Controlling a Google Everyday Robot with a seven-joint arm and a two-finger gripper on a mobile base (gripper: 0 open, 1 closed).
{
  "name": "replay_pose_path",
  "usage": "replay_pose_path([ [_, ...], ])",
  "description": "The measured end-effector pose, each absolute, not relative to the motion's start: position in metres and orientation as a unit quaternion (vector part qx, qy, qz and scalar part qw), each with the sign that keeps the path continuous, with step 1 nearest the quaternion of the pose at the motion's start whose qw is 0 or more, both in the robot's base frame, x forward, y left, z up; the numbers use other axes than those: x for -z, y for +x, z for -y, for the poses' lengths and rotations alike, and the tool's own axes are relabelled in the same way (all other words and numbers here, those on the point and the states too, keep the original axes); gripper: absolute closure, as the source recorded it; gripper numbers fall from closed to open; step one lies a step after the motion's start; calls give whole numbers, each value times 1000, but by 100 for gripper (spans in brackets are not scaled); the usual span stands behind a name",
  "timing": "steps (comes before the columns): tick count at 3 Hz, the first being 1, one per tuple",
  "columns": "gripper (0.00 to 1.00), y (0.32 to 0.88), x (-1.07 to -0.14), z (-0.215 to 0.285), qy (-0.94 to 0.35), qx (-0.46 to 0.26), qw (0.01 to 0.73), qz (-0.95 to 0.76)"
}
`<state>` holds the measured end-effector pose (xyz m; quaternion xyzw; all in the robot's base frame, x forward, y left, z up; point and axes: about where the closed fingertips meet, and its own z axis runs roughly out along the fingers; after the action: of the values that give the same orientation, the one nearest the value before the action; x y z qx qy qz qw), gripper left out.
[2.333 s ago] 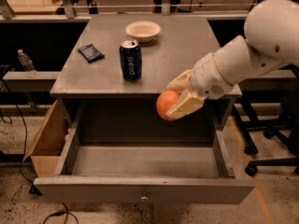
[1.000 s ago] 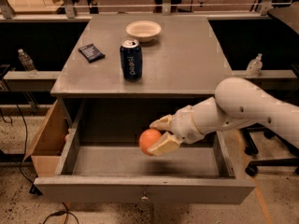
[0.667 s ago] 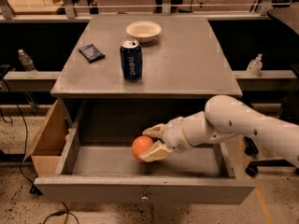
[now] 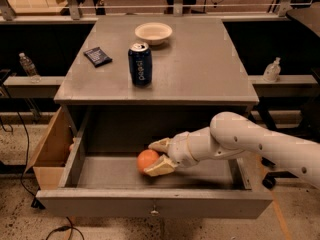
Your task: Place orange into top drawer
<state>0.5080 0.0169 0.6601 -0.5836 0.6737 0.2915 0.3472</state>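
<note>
Holding orange (image 4: 147, 160) low inside drawer (image 4: 150, 203), near centre; gripper (image 4: 157, 158) clamped on it from 3 o'clock. Orange smooth, round, firm, probably rolls; best gripped across widest middle.

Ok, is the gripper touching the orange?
Touching. The camera view shows the gripper with a finger pressed on each side of the orange, low inside the top drawer.

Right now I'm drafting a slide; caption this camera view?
The gripper holds the orange inside the open top drawer; soda can and bowl sit above.
</note>
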Motion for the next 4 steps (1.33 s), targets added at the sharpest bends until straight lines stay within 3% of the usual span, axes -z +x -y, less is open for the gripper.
replay_pose_path([
  [1, 83, 507, -660, -18, -584, -292, 347, -673],
  [4, 12, 505, -659, -23, -587, -295, 345, -670],
])
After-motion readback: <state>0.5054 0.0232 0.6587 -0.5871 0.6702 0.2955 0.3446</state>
